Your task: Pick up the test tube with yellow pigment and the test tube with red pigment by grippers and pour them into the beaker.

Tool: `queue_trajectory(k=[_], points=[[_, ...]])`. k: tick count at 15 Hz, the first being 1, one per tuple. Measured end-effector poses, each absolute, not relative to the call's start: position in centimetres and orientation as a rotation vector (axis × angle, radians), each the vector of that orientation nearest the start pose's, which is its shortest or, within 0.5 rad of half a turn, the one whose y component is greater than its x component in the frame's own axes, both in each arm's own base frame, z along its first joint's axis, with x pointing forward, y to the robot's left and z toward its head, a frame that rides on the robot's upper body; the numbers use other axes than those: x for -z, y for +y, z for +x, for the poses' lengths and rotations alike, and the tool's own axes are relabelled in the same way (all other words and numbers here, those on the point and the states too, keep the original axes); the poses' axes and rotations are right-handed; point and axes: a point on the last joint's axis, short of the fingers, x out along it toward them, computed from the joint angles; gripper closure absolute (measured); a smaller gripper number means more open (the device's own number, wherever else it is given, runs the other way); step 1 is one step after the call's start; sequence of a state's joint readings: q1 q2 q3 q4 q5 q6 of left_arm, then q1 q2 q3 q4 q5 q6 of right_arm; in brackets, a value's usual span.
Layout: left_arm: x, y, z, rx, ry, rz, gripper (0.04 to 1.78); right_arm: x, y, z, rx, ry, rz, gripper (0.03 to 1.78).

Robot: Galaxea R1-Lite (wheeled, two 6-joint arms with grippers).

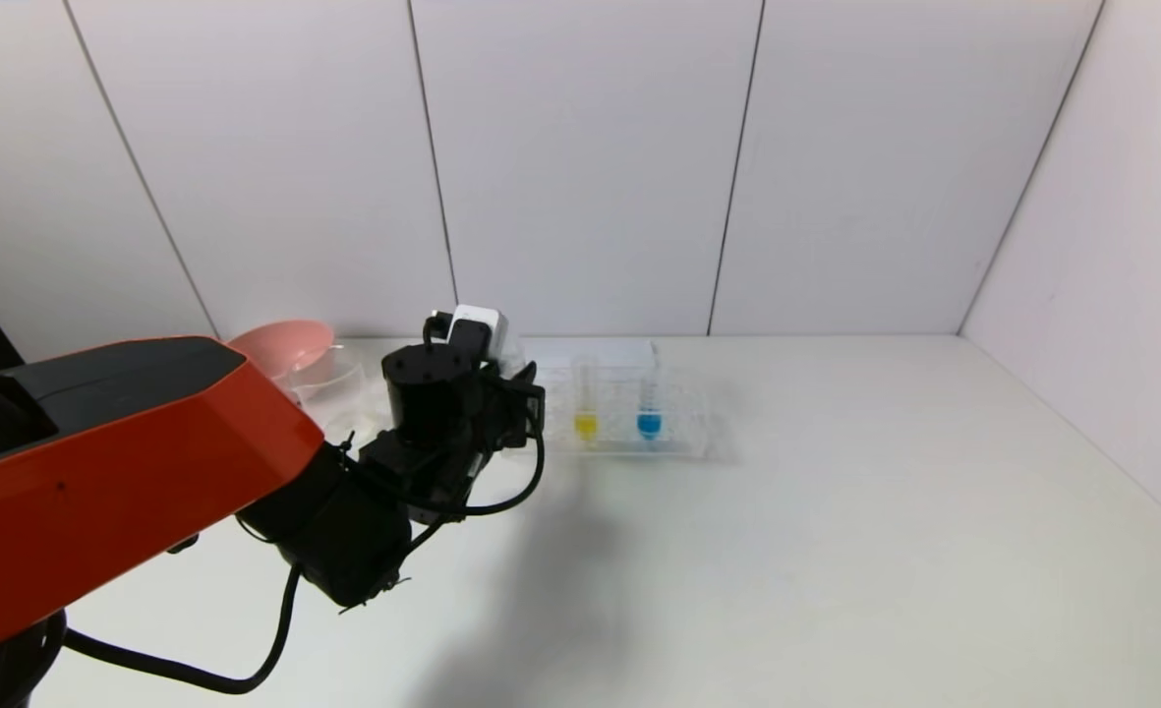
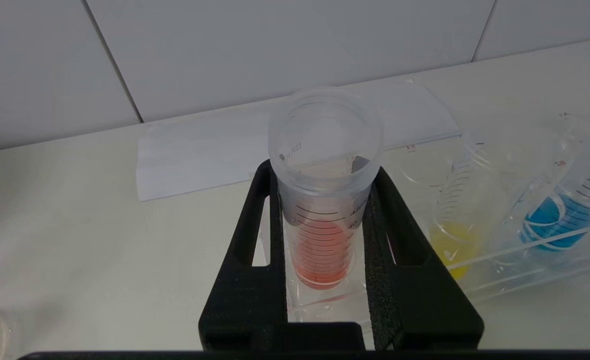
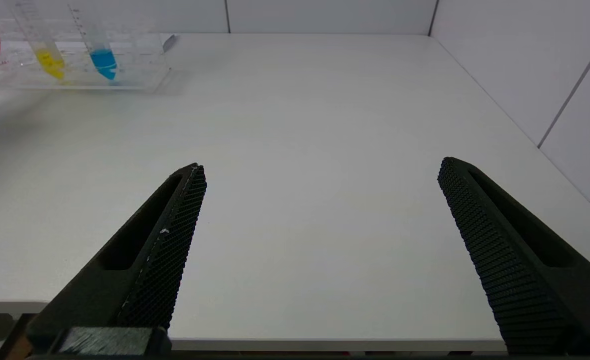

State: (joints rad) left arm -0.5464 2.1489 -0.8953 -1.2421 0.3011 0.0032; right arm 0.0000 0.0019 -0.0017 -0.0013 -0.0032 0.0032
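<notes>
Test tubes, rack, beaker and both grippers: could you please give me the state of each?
Red test tube: upright in rack, gripped.
Yellow test tube: in rack, untouched.
Blue test tube: in rack.
Rack: upright on table.
Beaker: upright.
Left gripper: shut on red tube.
Right gripper: open, empty.

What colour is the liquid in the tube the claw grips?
Red-orange, clearest in the left wrist view.

Bright, even overhead light, a soft grey shadow on the table (image 1: 836, 551), near tube slightly blurred.
</notes>
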Motion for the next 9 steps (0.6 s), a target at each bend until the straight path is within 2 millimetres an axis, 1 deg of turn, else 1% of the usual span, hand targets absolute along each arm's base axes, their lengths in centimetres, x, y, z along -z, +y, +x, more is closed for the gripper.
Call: queue_trajectory(k=[4,9], points=[[-12.0,-19.6,33.4,0.244,-0.03,-0.006,1.37,-7.6,0.0,-2.3,0.004,-0.001,0.003,0.11],[-13.0,-19.6,33.1,0.251,-0.06,-0.007,1.37,-7.6,0.0,-2.3,0.004,-0.001,0.003,0.11]])
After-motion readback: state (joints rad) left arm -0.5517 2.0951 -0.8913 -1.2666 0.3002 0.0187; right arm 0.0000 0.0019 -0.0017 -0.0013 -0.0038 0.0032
